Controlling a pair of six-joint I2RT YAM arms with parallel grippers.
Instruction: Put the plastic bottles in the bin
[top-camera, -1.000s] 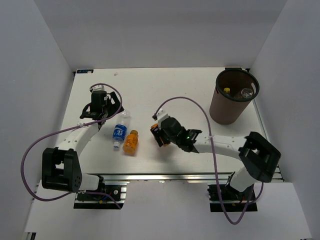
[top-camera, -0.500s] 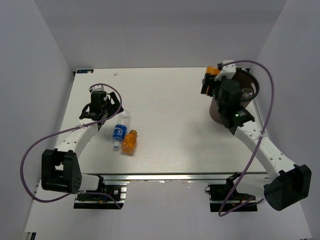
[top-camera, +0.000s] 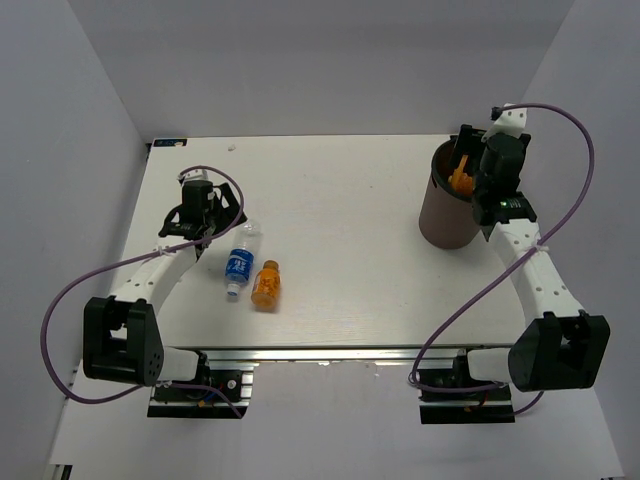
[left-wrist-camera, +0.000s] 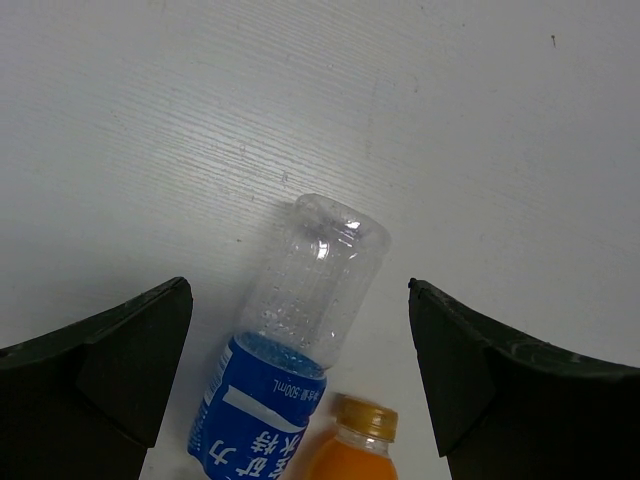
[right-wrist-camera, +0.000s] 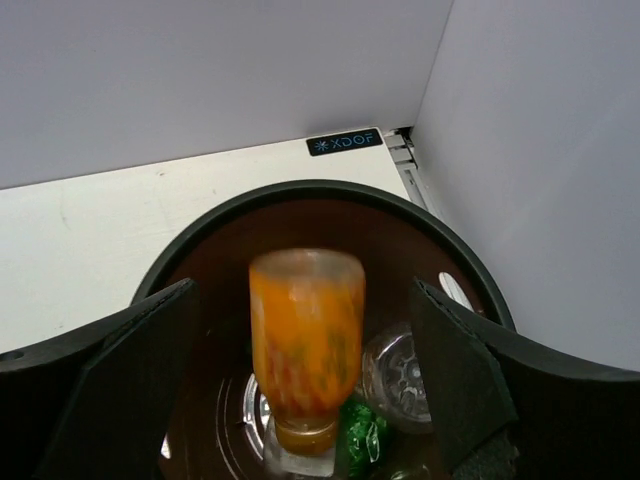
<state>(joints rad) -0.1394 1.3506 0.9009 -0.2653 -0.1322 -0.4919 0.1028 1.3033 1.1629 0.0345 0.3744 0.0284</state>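
My right gripper (top-camera: 470, 165) is open over the dark brown bin (top-camera: 447, 222). In the right wrist view an orange bottle (right-wrist-camera: 305, 330) hangs blurred and cap down between my spread fingers (right-wrist-camera: 120, 360), touching neither, inside the bin's rim (right-wrist-camera: 300, 190). It also shows orange in the top view (top-camera: 460, 177). A clear bottle (right-wrist-camera: 405, 375) lies at the bin's bottom. My left gripper (top-camera: 205, 222) is open over the clear bottle with the blue label (left-wrist-camera: 290, 330), which lies flat beside a second orange bottle (top-camera: 264, 284).
White walls close in the table on three sides, and the bin stands at the back right corner near the right wall. The table's near edge is a metal rail (top-camera: 330, 352). Purple cables loop from both arms.
My right arm carried the orange bottle from the table's middle to above the bin and opened; the bottle is now loose inside the rim. The left arm has not moved.
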